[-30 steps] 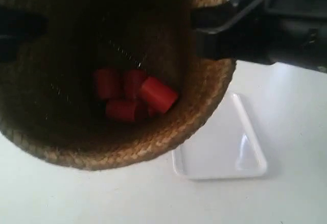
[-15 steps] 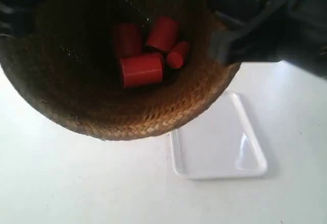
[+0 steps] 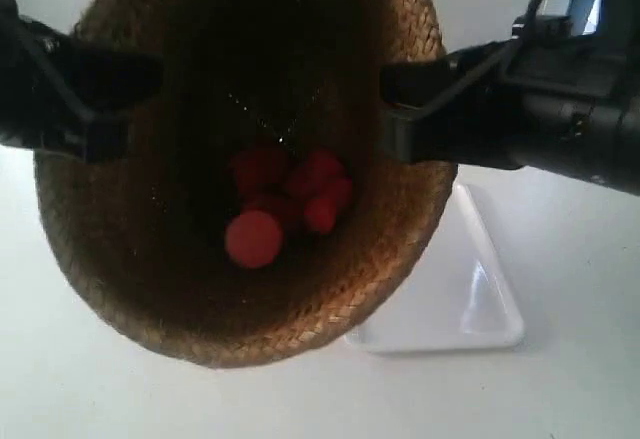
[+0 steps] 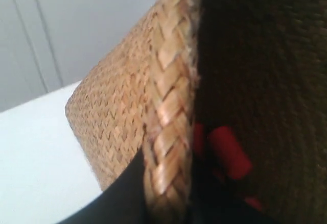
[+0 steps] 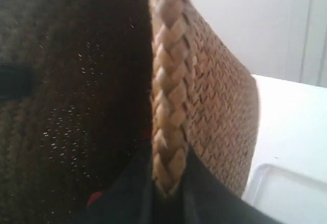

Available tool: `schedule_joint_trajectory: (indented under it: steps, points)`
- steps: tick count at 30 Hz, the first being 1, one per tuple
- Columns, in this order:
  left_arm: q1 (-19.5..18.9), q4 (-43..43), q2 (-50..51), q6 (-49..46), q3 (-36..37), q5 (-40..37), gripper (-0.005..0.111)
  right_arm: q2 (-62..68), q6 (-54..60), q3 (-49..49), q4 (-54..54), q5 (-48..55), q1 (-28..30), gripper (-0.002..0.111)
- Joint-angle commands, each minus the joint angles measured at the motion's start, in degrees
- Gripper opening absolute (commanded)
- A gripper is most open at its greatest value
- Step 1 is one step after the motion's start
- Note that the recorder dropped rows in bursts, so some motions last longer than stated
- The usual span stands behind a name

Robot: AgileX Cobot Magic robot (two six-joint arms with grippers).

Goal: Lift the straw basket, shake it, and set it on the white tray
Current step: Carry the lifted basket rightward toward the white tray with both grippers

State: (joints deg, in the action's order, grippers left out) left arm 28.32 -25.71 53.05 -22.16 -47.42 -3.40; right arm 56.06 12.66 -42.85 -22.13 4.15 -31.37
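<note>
Twin grippers pinch the braided rim of the straw basket (image 3: 250,309) from opposite sides, one jaw inside the dark wall and one outside; the left gripper (image 4: 166,203) is closed down to the thickness of the braid, and the right gripper (image 5: 168,191) bites the facing stretch of rim the same way; neither holds anything else. The two-sided hold looks chosen to balance a wide, pliant load that a single pinch would let swing; the basket hangs between the tools, apparently lifted off the table (image 3: 90,389), its mouth tipped toward the exterior camera. Several red cylinders (image 3: 285,204) lie heaped at its base, deep below the jaws; they seem to be what the shake is meant to rattle. The white tray (image 3: 485,309) lies flat on the table below the right gripper, past the basket's outer wall; the set-down is not yet made. The arm at the exterior view's left (image 3: 60,109) and the arm at the exterior view's right (image 3: 560,129) reach in roughly level, wrists turned so the jaws straddle the rim.
</note>
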Motion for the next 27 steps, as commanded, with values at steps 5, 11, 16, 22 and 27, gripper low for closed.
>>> schedule_joint_trajectory:
  steps: [5,11,16,22,27]
  points:
    - [1.19,1.57,-3.31,-3.37,-2.6,-1.56,0.0,-4.73,-0.83,-1.05,-0.29,-3.03,0.93,0.0]
    - [-1.41,0.27,2.28,-2.59,-0.29,1.74,0.0,0.79,3.3,2.21,-2.1,-3.78,3.46,0.0]
    - [-1.29,0.94,-2.18,-3.43,-5.23,-10.29,0.0,-6.77,0.2,-3.05,-3.4,-0.99,1.4,0.0]
    - [-2.31,0.12,3.67,-2.53,-0.53,4.45,0.0,0.62,12.05,-1.33,-4.28,-9.31,2.94,0.0]
    - [-1.71,0.64,-4.42,-3.1,-5.72,-9.26,0.0,-6.48,6.67,-7.27,-5.43,4.89,0.85,0.0]
